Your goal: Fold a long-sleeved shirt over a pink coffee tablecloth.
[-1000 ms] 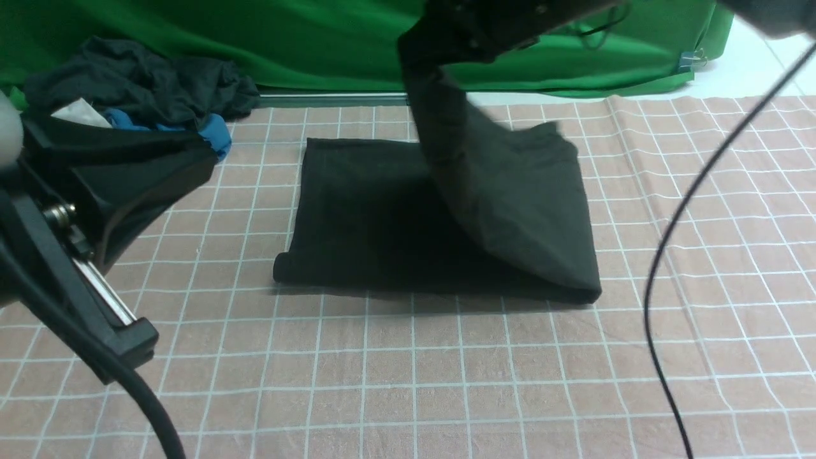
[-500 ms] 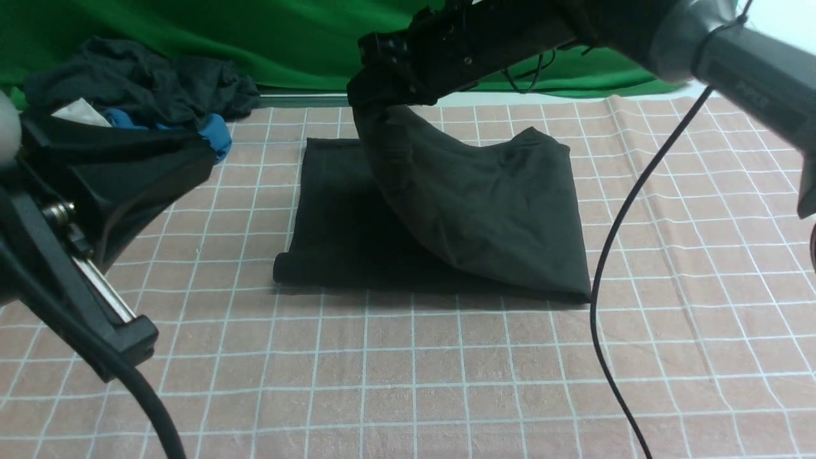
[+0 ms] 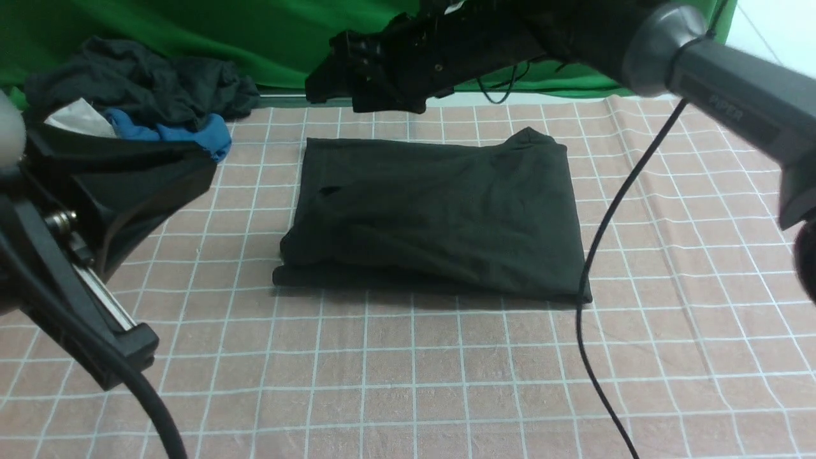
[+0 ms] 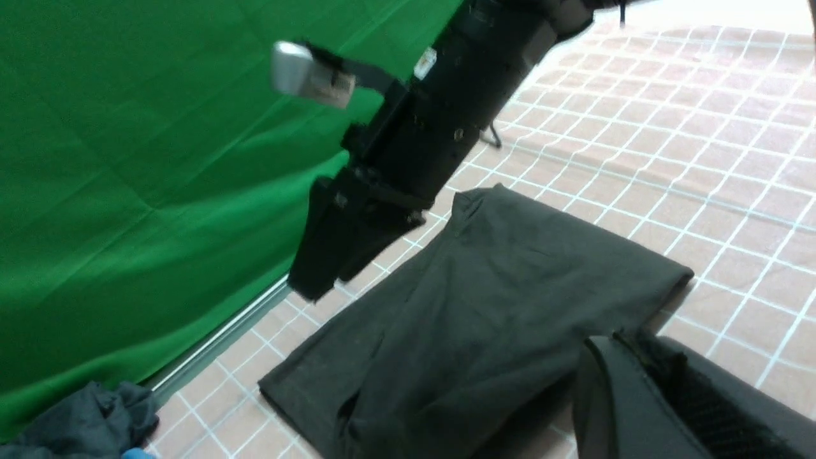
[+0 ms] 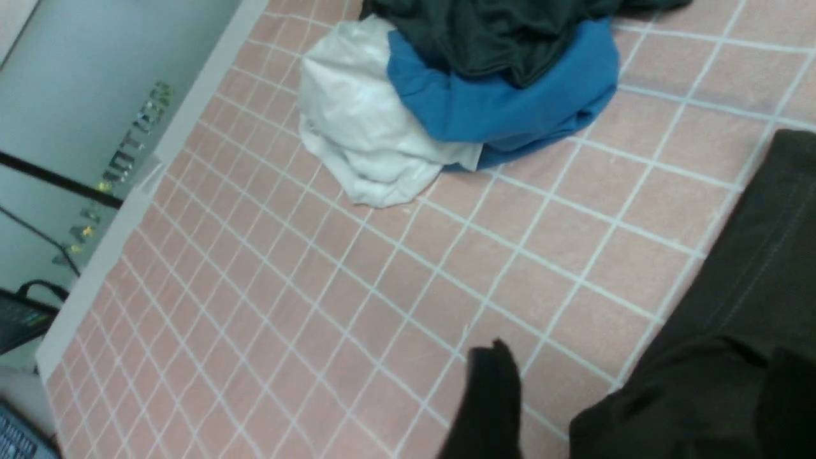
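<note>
The long-sleeved shirt (image 3: 440,210) lies folded into a flat black rectangle on the pink coffee tablecloth (image 3: 446,370); no print shows. My right gripper (image 3: 331,95) hovers above the shirt's far left corner, open and holding nothing. In the left wrist view that right gripper (image 4: 322,280) hangs just over the shirt (image 4: 484,299). The right wrist view shows one fingertip (image 5: 491,389) over the tablecloth (image 5: 319,287), beside the shirt's edge (image 5: 752,287). My left gripper (image 3: 204,162) is shut at the near left, raised and apart from the shirt. Its jaws (image 4: 615,347) are pressed together.
A heap of dark, blue and white garments (image 3: 140,95) sits at the far left by the green backdrop (image 3: 255,38). The same garment heap (image 5: 497,76) lies near my right gripper. A black cable (image 3: 612,210) hangs in front of the shirt's right edge.
My right gripper carried the lifted half of the shirt leftward across the other half, then opened. The layer dropped and now lies flat. The left arm stayed put.
</note>
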